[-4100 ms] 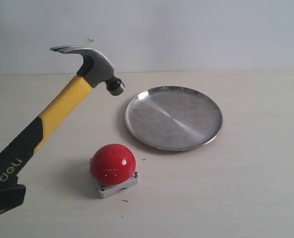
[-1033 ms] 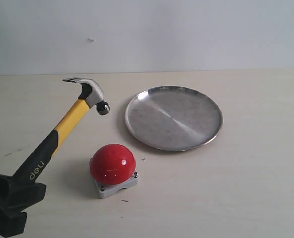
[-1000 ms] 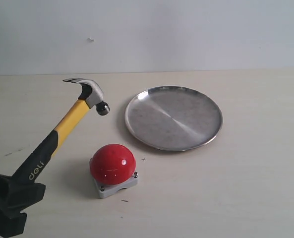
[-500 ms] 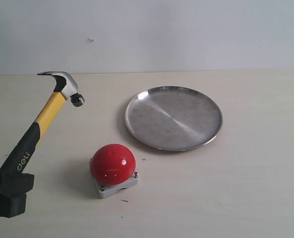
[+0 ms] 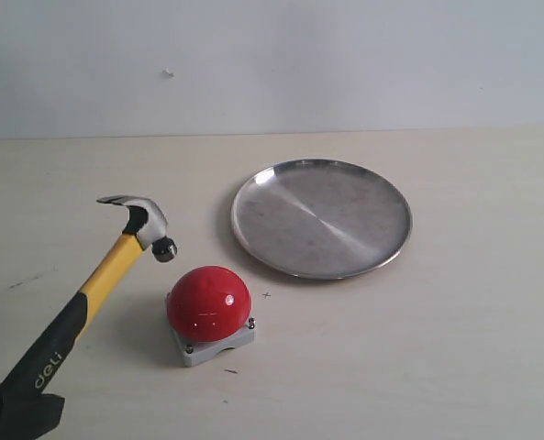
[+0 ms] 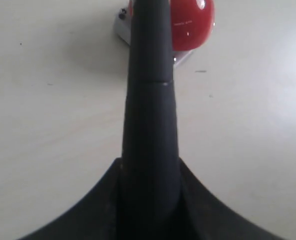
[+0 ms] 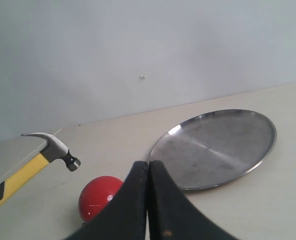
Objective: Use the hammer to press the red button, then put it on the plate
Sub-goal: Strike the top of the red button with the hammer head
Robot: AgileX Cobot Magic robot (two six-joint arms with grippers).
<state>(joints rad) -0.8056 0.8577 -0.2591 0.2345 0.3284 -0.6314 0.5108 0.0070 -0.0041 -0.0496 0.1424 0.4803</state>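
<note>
Pale beige tabletop (image 5: 455, 348) in front of a plain light wall is carrying the red button (image 5: 209, 301) toward the front and the plate (image 5: 321, 217) behind it to the right, the two lying apart. At the lower left corner of the exterior view, the left gripper (image 5: 16, 414) is pinching the black end of the hammer (image 5: 116, 268), whose handle is slanting upward so that the dark steel head is hovering just beside the upper left of the red dome, clear of it and of the plate. Over the table near the plate, the right gripper (image 7: 148, 192) is gripping nothing, its two dark fingers pressing together.
</note>
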